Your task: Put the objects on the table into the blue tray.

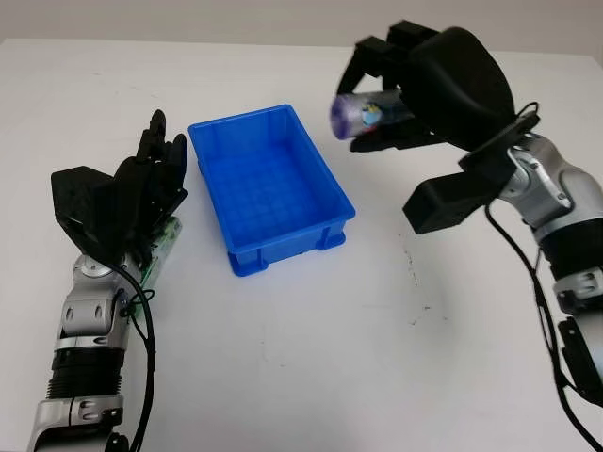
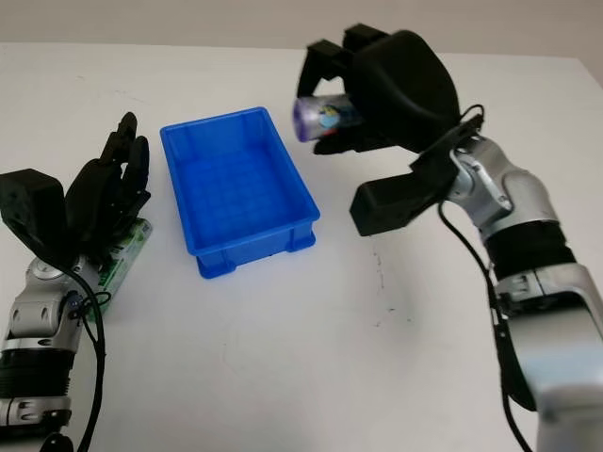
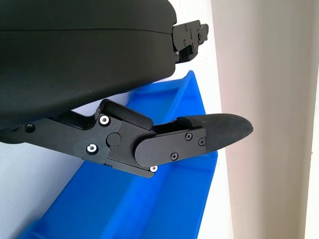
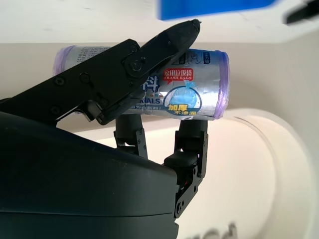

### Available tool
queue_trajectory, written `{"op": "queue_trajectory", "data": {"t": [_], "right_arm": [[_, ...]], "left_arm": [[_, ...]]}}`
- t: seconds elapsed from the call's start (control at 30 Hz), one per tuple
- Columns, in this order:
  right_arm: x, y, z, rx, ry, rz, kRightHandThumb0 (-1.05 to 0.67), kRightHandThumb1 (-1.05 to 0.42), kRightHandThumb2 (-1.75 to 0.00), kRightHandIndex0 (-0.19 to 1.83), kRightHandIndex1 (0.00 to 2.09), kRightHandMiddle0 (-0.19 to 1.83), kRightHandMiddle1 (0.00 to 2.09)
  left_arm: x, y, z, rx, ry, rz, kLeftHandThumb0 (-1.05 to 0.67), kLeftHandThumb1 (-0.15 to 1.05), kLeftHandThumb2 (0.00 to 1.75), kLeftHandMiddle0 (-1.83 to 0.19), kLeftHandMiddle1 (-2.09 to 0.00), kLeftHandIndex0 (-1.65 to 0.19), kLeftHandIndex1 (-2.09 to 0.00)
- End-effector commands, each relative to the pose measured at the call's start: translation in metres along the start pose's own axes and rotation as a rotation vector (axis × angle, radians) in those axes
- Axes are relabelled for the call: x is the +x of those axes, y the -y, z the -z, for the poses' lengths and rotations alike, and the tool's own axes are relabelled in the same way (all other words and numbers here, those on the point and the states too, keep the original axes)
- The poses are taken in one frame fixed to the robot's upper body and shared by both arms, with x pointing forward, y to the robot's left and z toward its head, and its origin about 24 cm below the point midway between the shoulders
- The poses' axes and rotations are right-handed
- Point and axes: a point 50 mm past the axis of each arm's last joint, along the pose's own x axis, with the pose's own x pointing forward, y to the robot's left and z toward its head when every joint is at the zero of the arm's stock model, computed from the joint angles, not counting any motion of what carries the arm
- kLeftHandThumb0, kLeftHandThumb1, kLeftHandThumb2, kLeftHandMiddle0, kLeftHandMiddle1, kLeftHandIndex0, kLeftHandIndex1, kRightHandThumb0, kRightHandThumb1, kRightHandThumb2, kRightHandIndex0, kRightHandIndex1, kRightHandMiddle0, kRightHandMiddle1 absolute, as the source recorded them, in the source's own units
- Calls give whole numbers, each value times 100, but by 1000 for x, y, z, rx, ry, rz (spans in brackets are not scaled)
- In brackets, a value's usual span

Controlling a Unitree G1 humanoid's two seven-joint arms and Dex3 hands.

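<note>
The blue tray stands empty at the middle of the white table. My right hand is raised in the air just right of the tray's far right corner. It is shut on a silver and purple roll of trash bags, held on its side; the roll's label is visible between the fingers. My left hand is open, left of the tray, above a green and white packet that lies on the table, mostly hidden beneath it. The left wrist view has the tray close beside the left fingers.
The white table has bare surface in front of and to the right of the tray. Black cables hang along both forearms. The table's far edge runs along the back.
</note>
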Motion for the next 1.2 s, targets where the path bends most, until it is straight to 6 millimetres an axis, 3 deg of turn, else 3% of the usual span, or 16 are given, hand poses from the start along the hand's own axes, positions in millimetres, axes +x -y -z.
{"op": "queue_trajectory", "data": {"t": [0.0,0.1,0.3,0.4,0.43,0.47,0.57,0.63,0.67,0.83,0.9,1.07,1.17], "right_arm": [[15,6,-14,56,64,50,-43,-105,-17,119,209,95,209],[24,-3,-27,117,108,29,-48,-105,-20,109,209,80,209],[30,-24,-38,161,152,-89,-50,-105,-16,106,209,71,209],[28,-33,-32,146,109,-251,-52,-105,-11,58,205,39,204],[27,-35,-30,123,98,-313,-56,-105,-13,40,193,26,189],[26,-36,-29,88,88,-373,-62,-105,-18,23,163,14,155],[22,-35,-26,-2,91,-534,-77,-105,-36,-4,61,-11,56],[20,-36,-24,-33,85,-599,-84,-105,-43,-13,20,-17,21],[18,-35,-23,-38,79,-620,-86,-105,-45,-16,10,-18,11],[15,-29,-22,-66,71,-636,-98,-105,-41,-19,0,-19,0],[15,-23,-22,-77,68,-601,-101,-105,-47,-19,0,-19,0],[9,-8,-19,101,54,-270,-96,-105,-72,-19,0,-19,0],[4,-3,-10,255,-19,-91,-92,-105,-78,-19,0,-19,0]], "left_arm": [[-1,1,-2,1,16,-2,-81,105,61,19,-3,19,-2],[-1,0,-1,2,15,-9,-82,105,61,19,-4,19,-2],[-2,1,-2,4,14,-20,-83,105,60,18,-5,18,-3],[-3,0,-2,-2,13,-25,-83,105,60,18,-5,18,-4],[-3,0,-2,0,13,-26,-82,105,60,18,-5,18,-4],[-3,-1,-2,2,13,-27,-82,105,60,19,-5,19,-4],[-3,-1,-3,5,13,-26,-82,105,61,19,-5,19,-4],[-2,-1,-3,6,14,-23,-82,105,61,18,-5,19,-4],[-2,-1,-3,5,16,-21,-82,105,61,19,-5,19,-4],[-1,-1,-3,12,14,-17,-82,105,62,19,-5,19,-4],[0,-1,-2,11,13,-18,-82,105,62,19,-5,19,-4],[0,-1,-2,9,13,-18,-83,105,61,19,-5,19,-5],[0,-1,-2,11,12,-17,-82,105,62,19,-5,19,-4]]}}
